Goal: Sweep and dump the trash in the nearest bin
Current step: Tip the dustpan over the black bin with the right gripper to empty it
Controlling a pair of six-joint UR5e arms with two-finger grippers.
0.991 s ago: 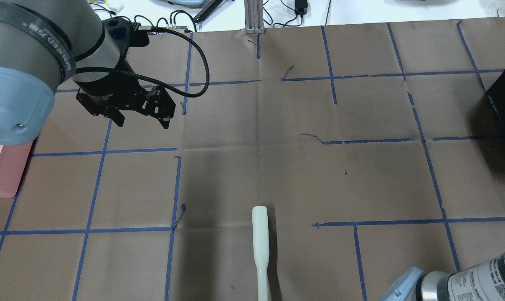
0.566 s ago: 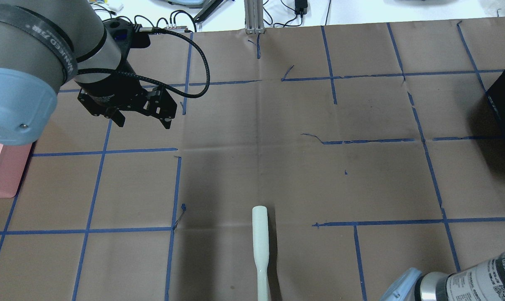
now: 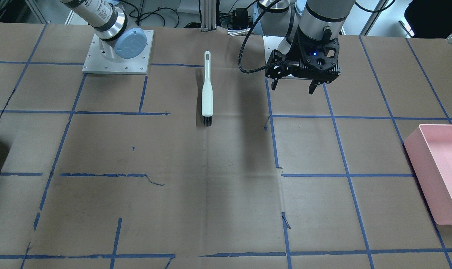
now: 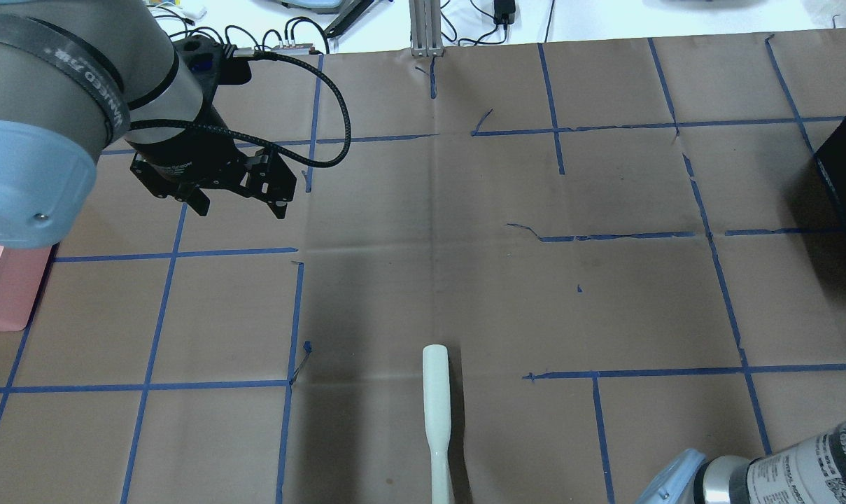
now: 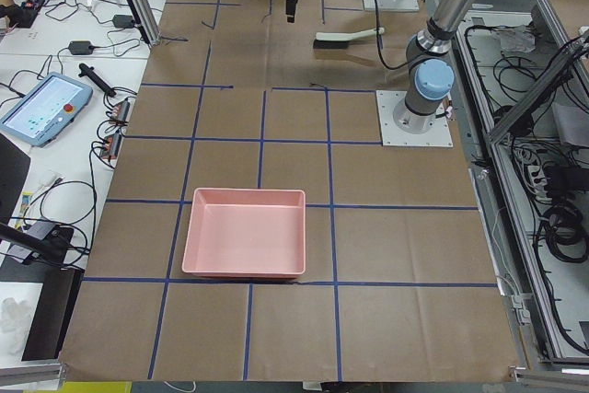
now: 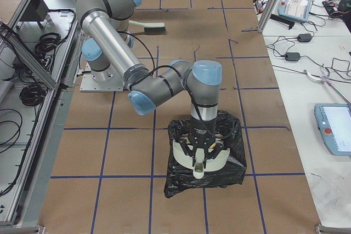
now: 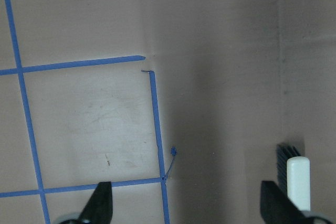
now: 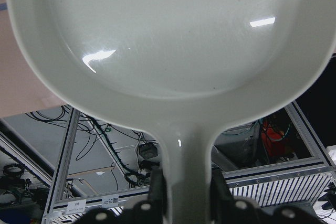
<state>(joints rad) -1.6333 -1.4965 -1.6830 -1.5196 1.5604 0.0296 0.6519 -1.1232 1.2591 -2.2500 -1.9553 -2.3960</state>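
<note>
At the desk's right end, the right hand [image 6: 199,154] is clamped on the handle of a white dustpan [image 8: 168,51], held up above the black bag-lined bin [image 6: 181,182]. The pan's face looks bare and no trash shows on the desk [image 3: 211,186]; the bag's inside is hidden. The likely trouble is the pan's rim catching the slack liner if lowered and dragging it out. Further along lies the brush [image 3: 207,93]. The left hand [image 3: 293,89], fingers apart, hangs beside it and could knock it if lowered carelessly. The pink bin [image 3: 440,175] sits farthest off.
</note>
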